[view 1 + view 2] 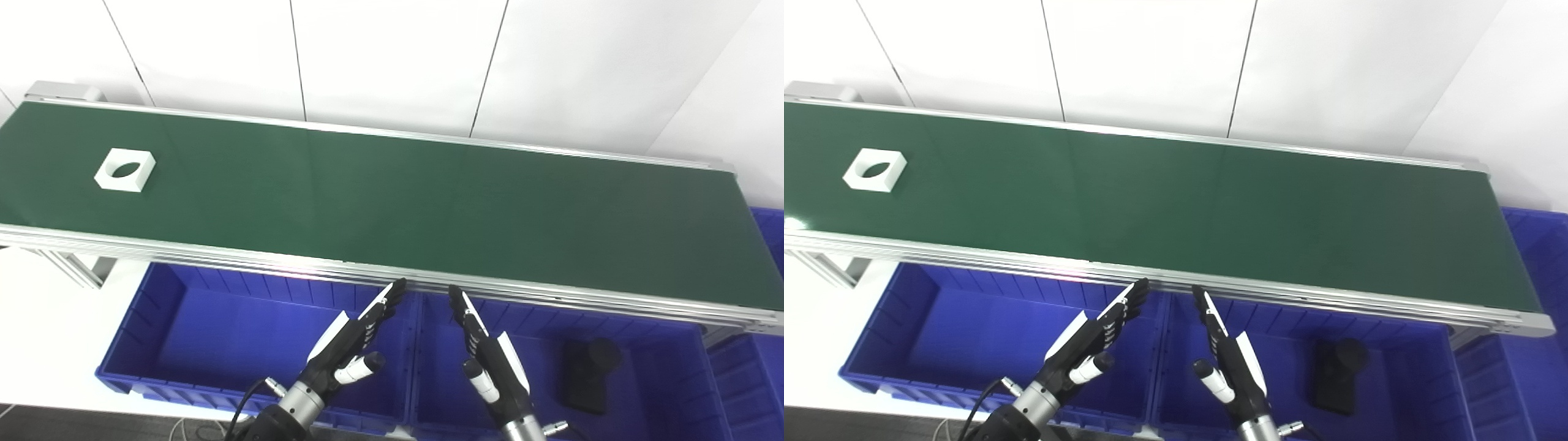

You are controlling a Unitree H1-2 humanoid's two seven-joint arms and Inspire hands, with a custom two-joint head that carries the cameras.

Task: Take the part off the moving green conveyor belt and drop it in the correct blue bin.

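Observation:
A white square part (125,169) with a round hole lies on the green conveyor belt (398,202) near its far left end. Both hands hover low in front of the belt, above the blue bins, far from the part. My left hand (352,343) is open, fingers stretched toward the belt's front rail. My right hand (487,352) is open too, fingers straight and empty. The left blue bin (245,331) shows nothing inside. The middle blue bin (643,380) holds a black part (588,373).
The belt's aluminium front rail (551,294) runs just past my fingertips. A third blue bin (768,226) sits beyond the belt's right end. A white wall stands behind the conveyor. A metal leg frame (73,269) supports the belt at the left.

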